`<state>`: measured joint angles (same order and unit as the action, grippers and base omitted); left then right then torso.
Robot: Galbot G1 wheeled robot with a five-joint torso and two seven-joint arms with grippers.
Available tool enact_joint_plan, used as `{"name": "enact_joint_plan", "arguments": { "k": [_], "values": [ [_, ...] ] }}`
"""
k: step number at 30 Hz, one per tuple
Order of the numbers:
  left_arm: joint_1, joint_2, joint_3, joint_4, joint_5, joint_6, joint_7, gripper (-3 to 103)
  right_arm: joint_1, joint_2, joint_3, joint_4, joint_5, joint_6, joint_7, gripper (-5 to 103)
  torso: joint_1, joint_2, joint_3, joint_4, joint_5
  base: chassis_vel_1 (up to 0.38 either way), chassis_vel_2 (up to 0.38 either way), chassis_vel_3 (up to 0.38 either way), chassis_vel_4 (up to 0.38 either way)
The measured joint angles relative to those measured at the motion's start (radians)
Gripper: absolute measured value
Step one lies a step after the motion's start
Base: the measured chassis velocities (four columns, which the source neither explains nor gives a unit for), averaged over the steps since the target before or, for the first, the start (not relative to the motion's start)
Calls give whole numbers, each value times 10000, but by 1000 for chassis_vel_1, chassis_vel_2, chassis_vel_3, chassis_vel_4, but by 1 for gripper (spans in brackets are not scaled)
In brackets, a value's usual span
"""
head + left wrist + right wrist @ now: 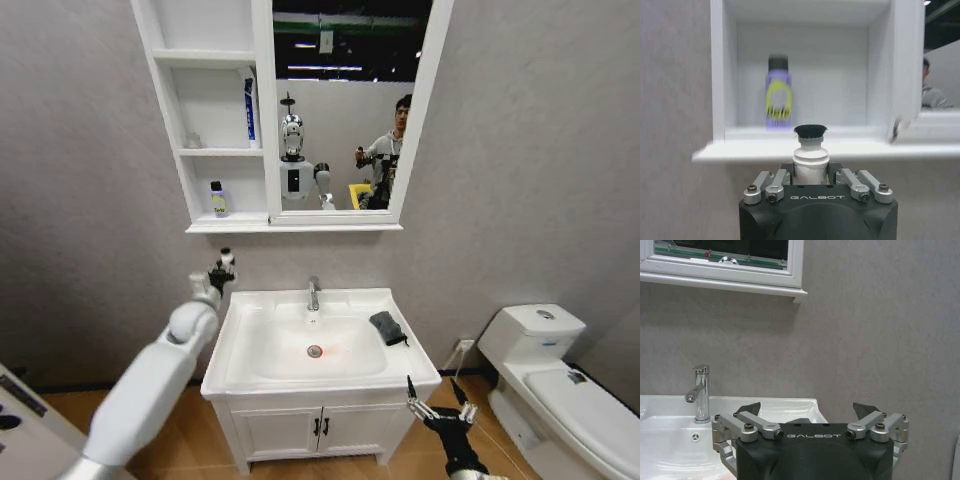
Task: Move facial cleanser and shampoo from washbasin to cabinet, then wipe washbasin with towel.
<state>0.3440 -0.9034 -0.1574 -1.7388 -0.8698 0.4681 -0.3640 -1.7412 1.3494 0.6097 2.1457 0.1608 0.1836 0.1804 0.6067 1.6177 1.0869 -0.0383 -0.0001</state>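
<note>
The white cabinet point(166, 110) hangs on the wall above the washbasin point(232, 345). A blue facial cleanser tube point(249, 112) stands on its middle shelf. On the bottom shelf stands the purple shampoo bottle point(217, 198) with a yellow label and black cap point(778, 97). My left gripper point(222, 264) is raised just below the cabinet's bottom ledge point(740, 150), left of the basin; it point(810, 133) points at the shampoo niche, closed on a small white brush with black bristles and apart from the bottle. The dark towel point(388, 327) lies on the basin's right rim. My right gripper point(432, 392) hangs open and holds nothing, low by the basin's front right corner point(806, 409).
A chrome faucet point(314, 292) stands at the back of the basin point(670, 412). Under the basin is a white two-door vanity point(320, 428). A white toilet point(545, 380) stands to the right. The cabinet's mirror point(345, 100) reflects the robot. A grey wall runs behind everything.
</note>
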Motion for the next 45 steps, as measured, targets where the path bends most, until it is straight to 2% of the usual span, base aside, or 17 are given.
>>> {"name": "enact_joint_plan", "arguments": {
  "k": [2, 3, 5, 6, 9, 12, 15, 16, 21, 30, 45],
  "values": [
    [-1375, 875, 448, -291, -1862, 995, -242, 34, -6, 1, -15, -10, -47, -1, -6, 100, 0, 1, 0, 1, 0, 0, 0, 0, 0],
    [-1375, 875, 448, -291, -1862, 995, -242, 34, -6, 1, -15, -10, -47, -1, -6, 100, 0, 1, 0, 1, 0, 0, 0, 0, 0],
    [-2626, 1217, 956, -108, -2924, 1465, -411, 34, 12, 25, -40, -35, -77, -1, -12, 100, 0, 0, 0, 0, -1, 0, 0, 0, 0],
    [-2626, 1217, 956, -108, -2924, 1465, -411, 34, 12, 25, -40, -35, -77, -1, -12, 100, 0, 0, 0, 0, -1, 0, 0, 0, 0],
    [-4370, 1220, 1881, 716, -3311, 1690, -260, 34, 149, 67, -34, -70, -46, -1, -14, 100, 0, 0, 1, 2, 2, 0, 0, 0, 0],
    [-4768, 1072, 2183, 1017, -3340, 1731, -163, 34, 201, 61, -5, -71, 1, -3, -14, 100, 0, 0, 0, 2, 2, 0, 0, 0, 0],
    [-5674, 479, 2974, 2216, -2607, 1659, 368, 34, 242, -23, 141, -61, 216, -12, -17, 100, 1, -1, 3, -2, 1, 0, 0, 0, 0],
    [-5674, 479, 2974, 2216, -2607, 1659, 368, 34, 242, -23, 141, -61, 216, -12, -17, 100, 1, -1, 3, -2, 1, 0, 0, 0, 0],
    [-6314, -360, 3488, 3719, -2016, 1539, 694, 34, 336, -188, 420, -233, 583, 2, -17, 100, 2, -2, 3, -3, 3, 0, 0, 0, 0],
    [-6299, -1089, 3445, 5092, -1491, 1221, 959, 34, 379, -232, 467, -562, 685, 149, -18, 100, 2, -3, 3, 0, -1, 0, 0, 0, 0],
    [-6299, -1691, 3081, 5898, -1056, 961, 1220, 34, 407, -243, 398, -1008, 663, 338, -22, 100, 2, -2, 1, 0, 1, 0, 0, 0, 0]
  ]
}}
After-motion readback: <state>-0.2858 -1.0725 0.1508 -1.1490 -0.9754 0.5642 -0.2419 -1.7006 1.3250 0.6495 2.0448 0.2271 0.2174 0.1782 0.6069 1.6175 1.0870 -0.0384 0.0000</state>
